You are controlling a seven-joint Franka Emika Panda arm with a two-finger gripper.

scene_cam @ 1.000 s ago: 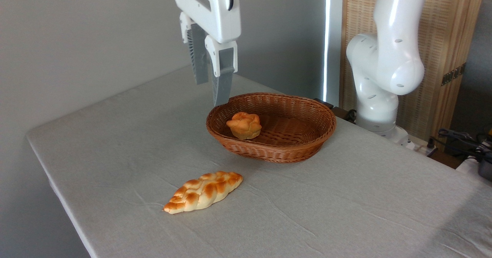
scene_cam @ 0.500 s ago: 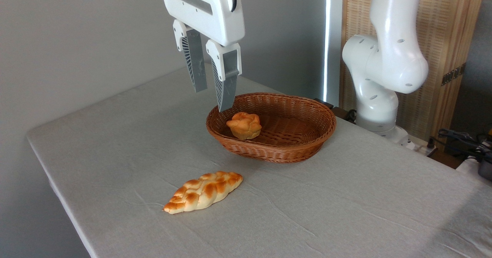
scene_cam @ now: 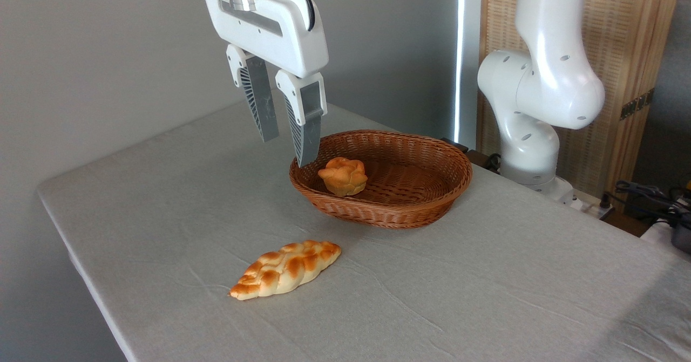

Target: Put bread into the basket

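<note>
Nearest, in the lower middle of the frame, a braided loaf [scene_cam: 286,270] lies on the grey cloth of the surface [scene_cam: 162,200], its long axis running from lower left to upper right, pointed ends at both. It touches nothing else and sits well apart from the basket.

Further back, at the centre of the frame, the basket [scene_cam: 410,211] rests on the surface, its long axis running left to right across the picture. The bun [scene_cam: 343,175] sits inside it, in the left part, upright on its paler base with the knotted golden top facing up. Being round, it has no clear long axis and points no particular way.

Above and to the left of the bun hangs the pincer [scene_cam: 289,149], fingers down and spread apart, with nothing between them. The nearer fingertip [scene_cam: 305,154] appears just over the basket's left rim, just beside the bun but clear of it; the other finger is left of the basket, over bare cloth.

Farthest back, at the right of the frame, stands the arm's white base [scene_cam: 532,135], before a wooden screen [scene_cam: 631,81]. No writing or brand can be read anywhere.
</note>
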